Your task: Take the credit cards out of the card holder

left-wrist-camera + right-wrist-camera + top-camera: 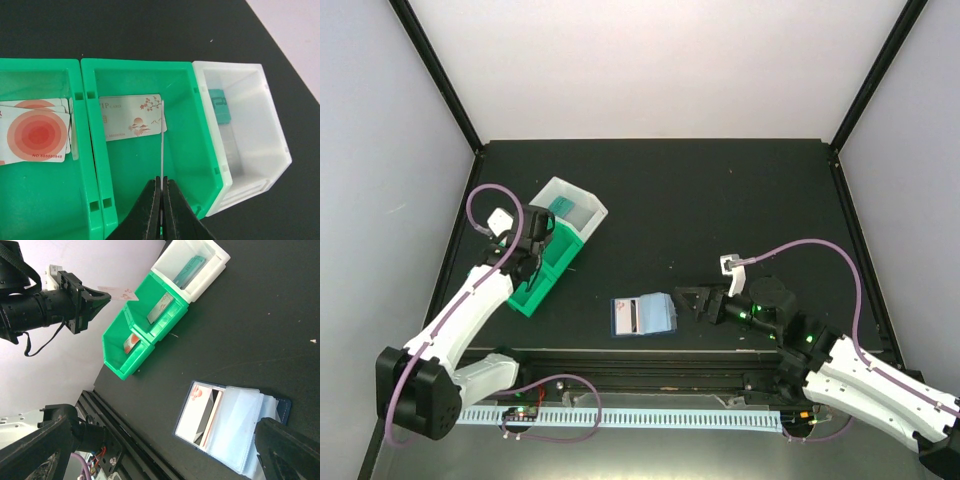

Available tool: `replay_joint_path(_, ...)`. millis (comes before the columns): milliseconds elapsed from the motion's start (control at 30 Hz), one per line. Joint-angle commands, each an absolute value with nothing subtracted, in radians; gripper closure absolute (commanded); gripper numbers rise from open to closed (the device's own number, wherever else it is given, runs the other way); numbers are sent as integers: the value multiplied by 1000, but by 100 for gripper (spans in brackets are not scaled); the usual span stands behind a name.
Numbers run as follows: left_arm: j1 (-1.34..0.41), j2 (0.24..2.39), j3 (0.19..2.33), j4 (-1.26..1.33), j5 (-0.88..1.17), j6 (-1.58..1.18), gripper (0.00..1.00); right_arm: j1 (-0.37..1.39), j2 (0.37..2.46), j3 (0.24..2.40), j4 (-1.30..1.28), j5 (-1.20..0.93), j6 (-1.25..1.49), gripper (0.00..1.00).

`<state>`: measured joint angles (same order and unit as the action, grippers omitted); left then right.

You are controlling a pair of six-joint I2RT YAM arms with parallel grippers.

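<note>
I see left claw [161, 184] clamped on pale card [162, 150] over green bin [145, 65]; right claw [705, 303] apart beside open card holder [643, 316].

Overhead camera looks down; right wrist view shares the card holder [642, 316].

The worktop [720, 200] is black. The green bins [130, 165] are bright green and the white bin [272, 125] is translucent. The ringed cards [35, 135] are white with red-orange concentric circles. The blossom card [132, 122] is pale grey-white with a red sun. The teal card [219, 106] is plain. The card holder [230, 427] is navy outside and pale blue inside. The black left pincer [161, 186] pinches a pale held card [119, 292] with red marks.
</note>
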<state>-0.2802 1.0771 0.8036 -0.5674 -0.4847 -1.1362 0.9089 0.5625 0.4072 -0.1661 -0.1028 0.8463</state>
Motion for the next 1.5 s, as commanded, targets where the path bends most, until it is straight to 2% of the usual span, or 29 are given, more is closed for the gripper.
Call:
replay_joint_path(0, -266, 1115, 837, -533, -466, -1130, 99, 908, 552, 424, -165, -64, 849, 0)
replay_joint_path(300, -235, 1215, 777, -382, -473, -1067, 98, 908, 557, 414, -151, -52, 863, 0)
replay_joint_path(1033, -196, 1426, 848, -299, -446, -1004, 98, 908, 595, 424, -143, -28, 838, 0)
replay_joint_path(1467, -182, 1465, 855, -268, -458, -992, 98, 908, 586, 426, -159, -5, 814, 0)
